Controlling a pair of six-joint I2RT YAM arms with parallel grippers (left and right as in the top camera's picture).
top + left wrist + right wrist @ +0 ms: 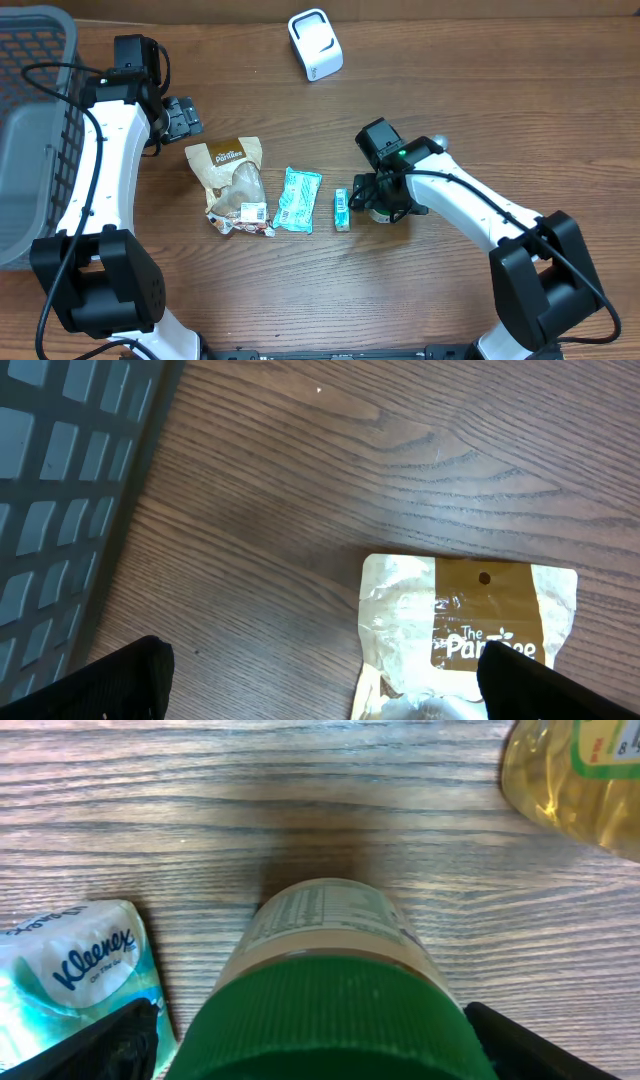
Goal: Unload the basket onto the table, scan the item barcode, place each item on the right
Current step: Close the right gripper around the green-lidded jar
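Green-cap bottle (330, 955): stands upright on the desk (480, 90), R of centre, just beside a small blue pack (342, 209). Taking this as the item to scan, since the R gripper (318, 1045) is on it.

R gripper: comes down over the cap, jaws spread wide w/ one finger each side. R wrist view shows the fingers right at the cap edges. Can't tell if they're pressing or just alongside. Bottle base is on the wood, not lifted.

L gripper (183, 118): jaws fully apart, nothing held. Hangs over the top edge of the tan snack bag (232, 185), near the grey basket (30, 120).

Others in the row: teal pack (298, 199) btwn bag and blue Kleenex pack, all flat. R wrist view also catches a yellowish clear container (575, 780) at frame corner, partly cut off.

Scanner (315, 43): white unit at far edge of desk, well apart from the bottle.

Progress (judgement): early, pick-up stage. No item is at the scanner.

Left to do:
- secure the grip and lift
- carry across to the scanner
- turn the label so the barcode faces the window. Barcode not visible from here, so some rotation is likely.

Risk: grip on the cap only, so the bottle may swing or slip in transit.
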